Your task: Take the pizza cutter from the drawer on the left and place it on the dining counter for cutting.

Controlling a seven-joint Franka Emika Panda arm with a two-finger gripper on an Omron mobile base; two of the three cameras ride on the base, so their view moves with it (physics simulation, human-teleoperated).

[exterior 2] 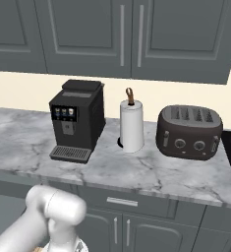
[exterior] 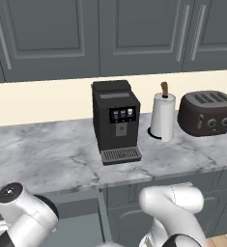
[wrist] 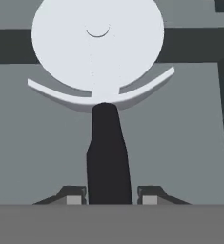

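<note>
In the hand view the pizza cutter [wrist: 101, 95] is held up off the grey floor of the drawer [wrist: 185, 138], directly ahead of the gripper [wrist: 108, 196]. Its long axis runs straight away from the hand, with the black handle nearest and the round wheel at the far end. The two fingertips [wrist: 74, 196] sit tight against either side of the handle, pinching it. The lift should go on straight up, clear of the drawer's walls.
</note>
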